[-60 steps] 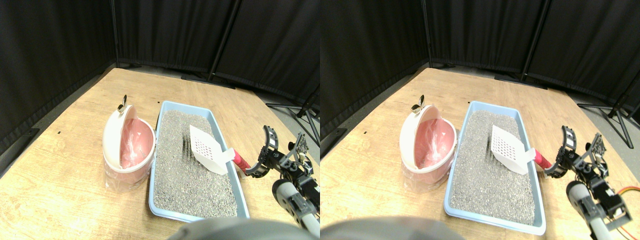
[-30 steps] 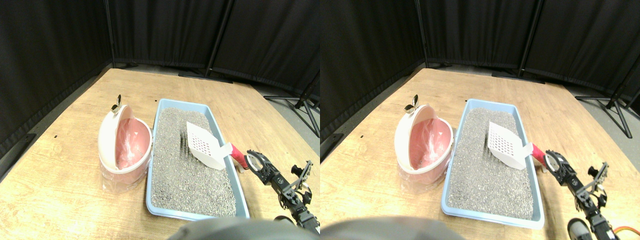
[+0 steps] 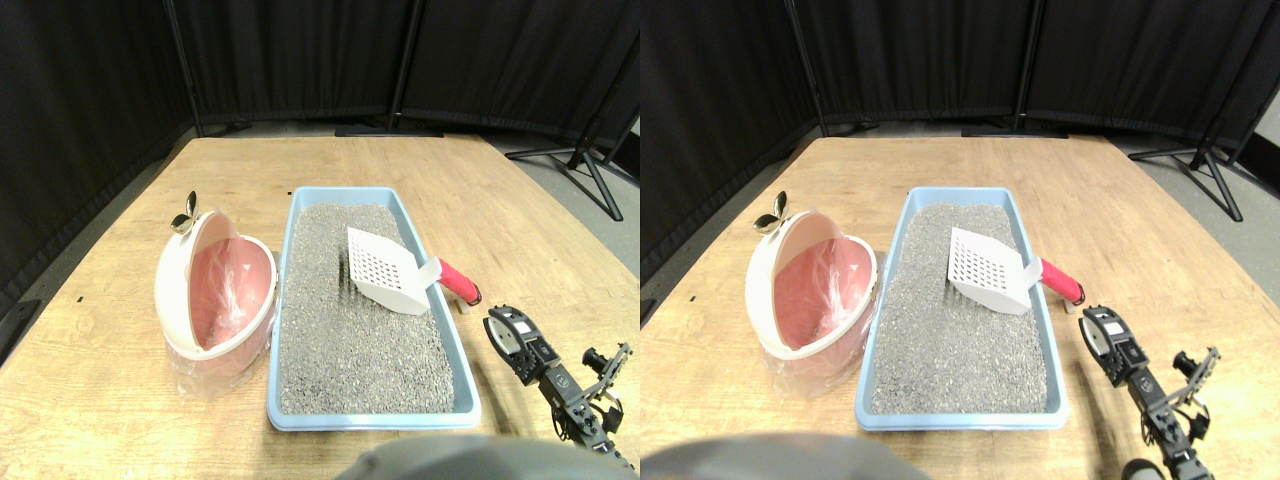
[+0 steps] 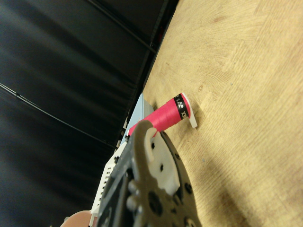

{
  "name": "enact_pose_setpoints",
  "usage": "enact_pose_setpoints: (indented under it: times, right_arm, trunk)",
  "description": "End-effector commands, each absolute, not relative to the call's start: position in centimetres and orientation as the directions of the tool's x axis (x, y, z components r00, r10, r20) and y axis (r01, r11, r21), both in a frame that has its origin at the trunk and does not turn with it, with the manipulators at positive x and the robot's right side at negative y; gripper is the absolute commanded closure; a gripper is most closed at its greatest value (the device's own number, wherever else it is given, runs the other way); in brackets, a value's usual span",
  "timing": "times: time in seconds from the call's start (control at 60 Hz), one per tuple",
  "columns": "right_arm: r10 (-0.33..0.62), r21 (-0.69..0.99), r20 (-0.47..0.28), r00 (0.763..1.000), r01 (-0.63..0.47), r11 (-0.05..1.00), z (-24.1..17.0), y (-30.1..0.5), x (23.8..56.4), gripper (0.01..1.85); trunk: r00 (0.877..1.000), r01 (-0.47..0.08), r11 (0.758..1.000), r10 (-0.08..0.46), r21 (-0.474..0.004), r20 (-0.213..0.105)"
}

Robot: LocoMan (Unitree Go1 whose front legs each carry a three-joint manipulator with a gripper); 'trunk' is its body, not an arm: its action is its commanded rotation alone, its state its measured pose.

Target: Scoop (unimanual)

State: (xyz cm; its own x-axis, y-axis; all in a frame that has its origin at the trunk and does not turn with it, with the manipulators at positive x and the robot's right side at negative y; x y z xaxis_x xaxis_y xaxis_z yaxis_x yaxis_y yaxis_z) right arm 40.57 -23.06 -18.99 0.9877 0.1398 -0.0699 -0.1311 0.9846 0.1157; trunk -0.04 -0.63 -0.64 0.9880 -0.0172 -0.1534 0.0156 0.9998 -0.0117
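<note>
- Wooden table (image 3: 520,215) carries everything; it is bare around my right gripper (image 3: 515,338).
- Blue litter tray (image 3: 440,320) is full of grey granules (image 3: 350,330), loose and probably heavy when piled up.
- Pink bin (image 3: 215,295) stands just beside the tray, lid tipped open.
- White slotted scoop (image 3: 385,272) lies on the granules against the tray's right rim; I judge it light, stiff plastic.
- Red wrapped handle (image 3: 458,281) sticks out over the rim; I would grasp there, it looks not slippery.
- My gripper is near the handle, apart from it; I cannot tell the jaws' state.
</note>
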Motion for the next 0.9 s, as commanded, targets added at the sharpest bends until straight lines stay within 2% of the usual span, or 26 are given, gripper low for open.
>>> enact_pose_setpoints:
  times: [0.017,0.083,0.25,0.55,0.583,0.717,0.9]
  right_arm:
    - [0.139,0.076,0.026,0.990,-0.141,0.987,-18.6,-22.9,40.5,1.81]
    - [0.156,0.053,0.053,0.986,-0.159,0.986,-18.9,-23.1,40.5,1.81]
    - [0.133,0.028,0.062,0.989,-0.135,0.990,-19.5,-23.3,40.1,1.81]
    - [0.139,-0.004,0.044,0.989,-0.139,0.990,-19.7,-23.2,40.4,1.81]
    - [0.117,0.001,0.031,0.993,-0.117,0.993,-19.6,-23.0,40.3,1.81]
    - [0.149,-0.003,0.043,0.988,-0.149,0.989,-19.7,-22.7,40.6,1.81]
    - [0.145,-0.005,0.043,0.988,-0.145,0.989,-19.7,-22.3,40.7,1.81]
  trunk:
    - [0.989,0.026,0.999,-0.031,-0.033,-0.147]
    - [0.988,0.039,0.999,-0.043,-0.029,-0.146]
    - [0.988,0.049,0.998,-0.053,-0.031,-0.147]
    - [0.988,0.040,0.998,-0.046,-0.042,-0.148]
    - [0.988,0.038,0.998,-0.044,-0.043,-0.147]
    - [0.988,0.037,0.998,-0.043,-0.044,-0.147]
    - [0.988,0.036,0.998,-0.042,-0.045,-0.151]
